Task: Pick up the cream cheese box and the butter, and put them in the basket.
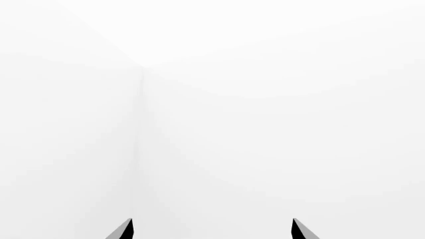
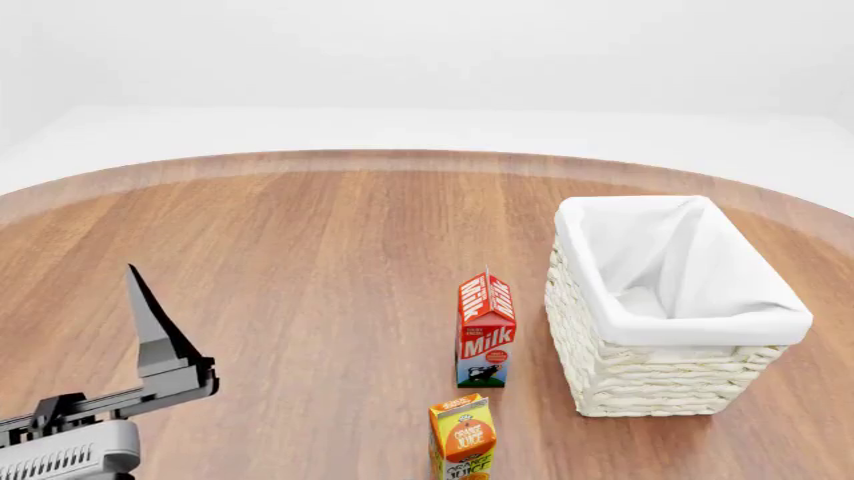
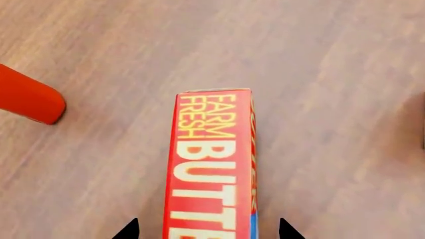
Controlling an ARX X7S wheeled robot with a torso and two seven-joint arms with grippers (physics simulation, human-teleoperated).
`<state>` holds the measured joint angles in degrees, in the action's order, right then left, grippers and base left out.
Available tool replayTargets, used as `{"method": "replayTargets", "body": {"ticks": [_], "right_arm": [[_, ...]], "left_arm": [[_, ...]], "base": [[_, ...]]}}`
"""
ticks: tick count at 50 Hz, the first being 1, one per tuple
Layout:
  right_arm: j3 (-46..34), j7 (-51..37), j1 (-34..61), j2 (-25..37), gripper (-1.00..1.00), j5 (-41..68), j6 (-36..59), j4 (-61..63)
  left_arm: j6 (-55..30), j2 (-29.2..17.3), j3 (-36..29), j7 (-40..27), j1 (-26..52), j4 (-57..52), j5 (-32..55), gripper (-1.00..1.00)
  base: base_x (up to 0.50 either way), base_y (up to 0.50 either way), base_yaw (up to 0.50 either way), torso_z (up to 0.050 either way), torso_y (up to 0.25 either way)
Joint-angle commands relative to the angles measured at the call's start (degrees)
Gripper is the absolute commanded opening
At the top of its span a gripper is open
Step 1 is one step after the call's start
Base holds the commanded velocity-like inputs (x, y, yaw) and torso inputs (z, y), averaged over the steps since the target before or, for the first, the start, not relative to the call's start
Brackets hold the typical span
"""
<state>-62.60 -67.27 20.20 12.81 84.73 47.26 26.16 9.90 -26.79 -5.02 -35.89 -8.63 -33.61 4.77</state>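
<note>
Inside basket (image 2: 667, 320) — white liner only

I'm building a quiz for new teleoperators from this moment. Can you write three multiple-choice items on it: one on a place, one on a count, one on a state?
1. Seen from the head camera, where does the milk carton stand relative to the basket?
A. Inside it
B. To its left on the table, apart from it
C. Behind it

2. How many cartons show in the head view?
A. One
B. Two
C. Four

3. How do the right claw and the butter stand?
A. Claw open, its tips on either side of the butter
B. Claw shut on the butter, lifted
C. Butter already in the basket

Answers:
1 B: bare wood shows between carton and basket.
2 B: the milk carton and the orange juice carton.
3 A: the right wrist view shows both tips apart from the box, which lies on the table.
</note>
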Motion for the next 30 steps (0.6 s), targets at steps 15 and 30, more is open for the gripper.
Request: {"method": "replayTargets", "body": {"ticks": [15, 30], "right_arm": [[-0.99, 1.54, -0.72, -0.03, 1.0, 0.08, -0.56, -2.21], [-1.22, 1.21, -0.78, 0.08, 1.0, 0.72, -0.77, -2.6]], "left_arm": [[0.4, -0.19, -0.07, -0.08, 0.04, 0.45, 0.3, 1.0], [0.26, -0.27, -0.18, -0.19, 0.08, 0.35, 0.35, 1.0]], "base": [[0.0, 0.0, 0.0, 0.0, 0.0], [0.0, 0.0, 0.0, 0.0, 0.0]]}}
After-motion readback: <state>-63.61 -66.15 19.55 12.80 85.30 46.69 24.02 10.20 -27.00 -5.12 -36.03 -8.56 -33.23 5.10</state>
